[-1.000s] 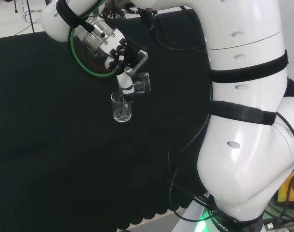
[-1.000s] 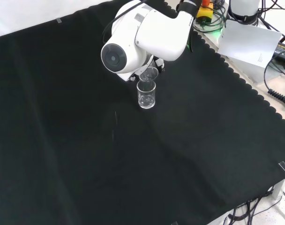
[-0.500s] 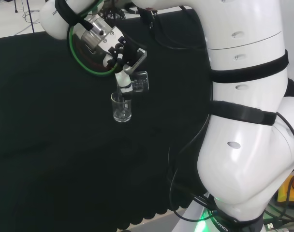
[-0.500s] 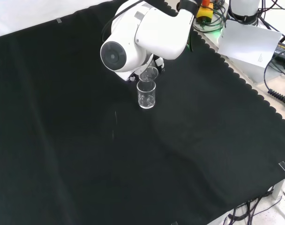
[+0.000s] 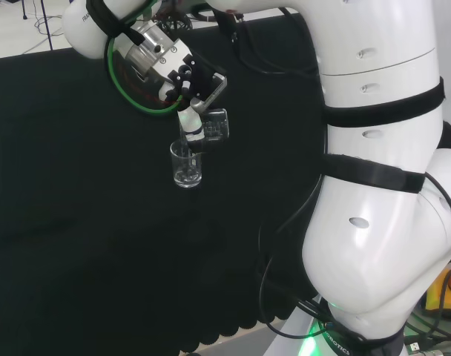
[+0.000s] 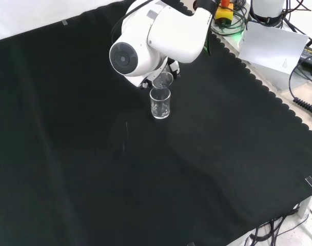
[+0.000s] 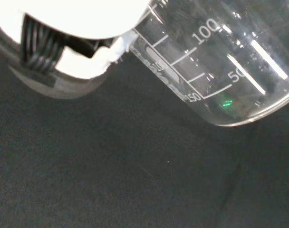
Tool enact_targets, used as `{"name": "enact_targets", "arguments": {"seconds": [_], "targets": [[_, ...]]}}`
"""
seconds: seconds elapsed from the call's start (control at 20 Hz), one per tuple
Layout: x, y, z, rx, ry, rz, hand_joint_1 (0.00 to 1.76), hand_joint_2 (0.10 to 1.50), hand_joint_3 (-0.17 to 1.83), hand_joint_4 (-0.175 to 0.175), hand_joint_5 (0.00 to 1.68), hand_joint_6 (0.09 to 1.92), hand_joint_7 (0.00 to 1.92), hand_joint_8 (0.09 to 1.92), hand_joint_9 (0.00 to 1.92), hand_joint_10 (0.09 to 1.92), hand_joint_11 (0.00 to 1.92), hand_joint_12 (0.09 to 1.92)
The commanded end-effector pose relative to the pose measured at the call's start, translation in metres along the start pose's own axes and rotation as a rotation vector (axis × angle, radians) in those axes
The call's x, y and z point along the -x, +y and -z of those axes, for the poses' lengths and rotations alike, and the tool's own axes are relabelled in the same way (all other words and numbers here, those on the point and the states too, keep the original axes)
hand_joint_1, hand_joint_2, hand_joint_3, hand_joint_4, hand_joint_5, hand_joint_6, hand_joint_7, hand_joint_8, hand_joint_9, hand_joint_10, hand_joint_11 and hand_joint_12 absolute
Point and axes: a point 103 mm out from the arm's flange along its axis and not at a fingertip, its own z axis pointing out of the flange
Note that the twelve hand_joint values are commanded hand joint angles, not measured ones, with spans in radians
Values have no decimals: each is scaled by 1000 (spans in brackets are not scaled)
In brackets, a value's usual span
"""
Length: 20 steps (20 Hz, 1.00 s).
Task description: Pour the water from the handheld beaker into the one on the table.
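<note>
A black cloth (image 6: pixel 84 169) covers the bench, and above it hangs the white robot arm (image 5: pixel 374 193) with its black and white hand (image 5: pixel 190 119). The hand's fingers are curled round a clear glass beaker with printed graduations (image 5: pixel 214 126), tipped on its side in the head view. Its mouth lies just over the rim of a second clear glass beaker (image 5: pixel 187 165) standing upright on the cloth, holding a little water.

A tilted clear beaker (image 7: pixel 220 66) beside the hand (image 7: pixel 73 28), above black cloth (image 7: pixel 111 180).

held beaker (image 7: pixel 216 61), scale marks 100, 50, 150
</note>
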Motion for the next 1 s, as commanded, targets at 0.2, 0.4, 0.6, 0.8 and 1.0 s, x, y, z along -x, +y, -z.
{"name": "enact_targets", "arguments": {"seconds": [0.2,0.4,0.6,0.8,1.0], "targets": [[5,-6,-1,49,37,34,1309,622,760,-175,1201,813,1254,798,1501,725,1260,788],[10,-7,-4,84,63,56,1309,622,760,-175,1201,814,1254,798,1501,725,1260,787],[15,-8,-6,158,115,98,1309,622,760,-175,1200,814,1254,798,1500,725,1260,787],[22,-7,-9,199,181,140,1309,622,759,-175,1200,814,1254,799,1500,725,1259,787],[35,-5,-13,288,268,196,1308,623,758,-175,1200,815,1253,799,1499,725,1257,786]]}}
